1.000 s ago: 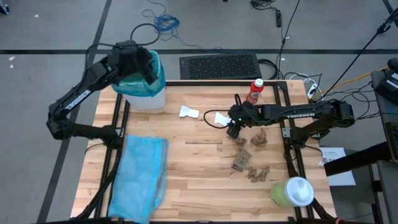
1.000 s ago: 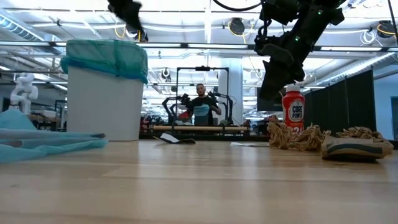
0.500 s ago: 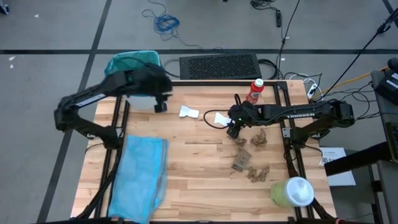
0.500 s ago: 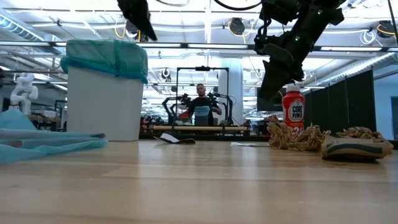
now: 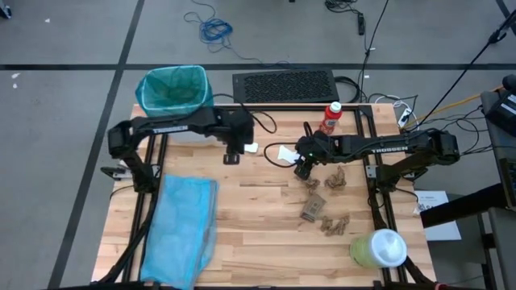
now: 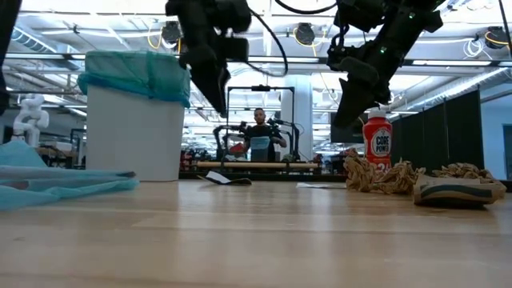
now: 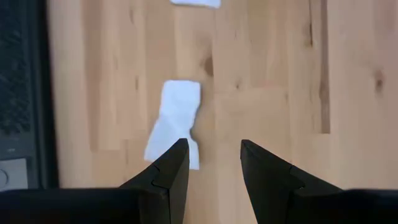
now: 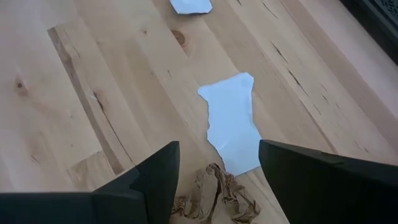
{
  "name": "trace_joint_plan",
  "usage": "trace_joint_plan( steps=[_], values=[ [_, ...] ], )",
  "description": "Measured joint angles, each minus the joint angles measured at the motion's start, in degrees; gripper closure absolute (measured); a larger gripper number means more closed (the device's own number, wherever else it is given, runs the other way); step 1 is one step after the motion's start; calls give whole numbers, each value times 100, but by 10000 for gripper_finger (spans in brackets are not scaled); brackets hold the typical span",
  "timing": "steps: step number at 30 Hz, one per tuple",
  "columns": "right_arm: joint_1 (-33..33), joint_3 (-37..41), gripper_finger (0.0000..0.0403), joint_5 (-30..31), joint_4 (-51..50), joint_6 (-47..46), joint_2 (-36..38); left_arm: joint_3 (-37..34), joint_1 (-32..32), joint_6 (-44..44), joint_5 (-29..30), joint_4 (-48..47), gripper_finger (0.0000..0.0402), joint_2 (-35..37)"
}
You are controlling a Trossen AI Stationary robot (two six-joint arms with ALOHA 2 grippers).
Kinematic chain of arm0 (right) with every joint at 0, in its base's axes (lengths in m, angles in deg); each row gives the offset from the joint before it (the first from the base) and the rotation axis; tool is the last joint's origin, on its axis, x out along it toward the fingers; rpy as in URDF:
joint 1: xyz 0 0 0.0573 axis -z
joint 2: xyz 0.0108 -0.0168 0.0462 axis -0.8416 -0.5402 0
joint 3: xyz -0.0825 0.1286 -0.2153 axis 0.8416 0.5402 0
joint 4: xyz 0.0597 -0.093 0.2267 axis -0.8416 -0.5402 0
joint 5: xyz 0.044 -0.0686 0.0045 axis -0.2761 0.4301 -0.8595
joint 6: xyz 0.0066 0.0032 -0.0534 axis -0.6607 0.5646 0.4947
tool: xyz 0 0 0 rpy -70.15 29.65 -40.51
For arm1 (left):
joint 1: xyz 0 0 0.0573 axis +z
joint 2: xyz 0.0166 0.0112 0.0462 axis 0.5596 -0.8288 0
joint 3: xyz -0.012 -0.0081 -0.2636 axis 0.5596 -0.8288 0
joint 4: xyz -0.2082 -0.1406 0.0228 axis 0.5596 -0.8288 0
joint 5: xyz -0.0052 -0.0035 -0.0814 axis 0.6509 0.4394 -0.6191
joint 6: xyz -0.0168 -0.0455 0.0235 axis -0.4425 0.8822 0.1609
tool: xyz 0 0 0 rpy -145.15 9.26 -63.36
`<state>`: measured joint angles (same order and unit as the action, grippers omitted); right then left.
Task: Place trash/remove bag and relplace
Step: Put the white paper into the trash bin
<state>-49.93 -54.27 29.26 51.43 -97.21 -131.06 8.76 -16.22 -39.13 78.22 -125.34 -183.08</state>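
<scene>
The white bin [image 6: 134, 128], its teal liner [image 5: 171, 89] folded over the rim, stands at the table's far left corner. My left gripper [image 5: 232, 153] is open and empty, above the table over a white scrap [image 7: 176, 119], which lies flat on the wood. My right gripper [image 5: 301, 170] is open and empty, above the table between the second white scrap [image 8: 231, 121] and a brown scrap [image 8: 211, 196]. More brown scraps [image 5: 334, 179] lie to the right of it. The sky-blue bag [image 5: 181, 229] lies flat at the near left.
A red bottle [image 5: 331, 117] stands at the far right. A pale-green container with a white top [image 5: 379, 248] stands at the near right corner. Bare wood shows in the table's middle and near middle. A person [image 6: 259, 136] sits in the room beyond the table.
My left gripper has swung from above the bin toward the table's right and near side, coming down over the white scrap beside the bin. The bin's open top is now uncovered in the high view.
</scene>
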Motion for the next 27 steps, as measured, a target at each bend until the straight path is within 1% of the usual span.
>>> trace_joint_plan(
  steps=[4,6,11,18,21,23,27],
  values=[
    [0,0,190,-19,561,261,-63,0,33,3,226,-173,261,-51],
    [2,0,190,-212,998,546,-174,0,99,107,330,-161,266,69],
    [2,-2,190,-743,2271,1617,-689,0,317,359,339,-31,298,625],
    [102,-4,190,-734,3792,3074,-1678,-5,584,608,164,315,344,1453],
    [253,-4,190,-734,4394,3415,-2150,-223,657,637,155,526,355,1758],
    [365,-47,190,-729,4669,3481,-2468,-458,712,712,147,688,358,1960],
    [556,-311,190,-739,4755,3487,-3038,-905,842,752,146,849,359,2270]
  ],
)
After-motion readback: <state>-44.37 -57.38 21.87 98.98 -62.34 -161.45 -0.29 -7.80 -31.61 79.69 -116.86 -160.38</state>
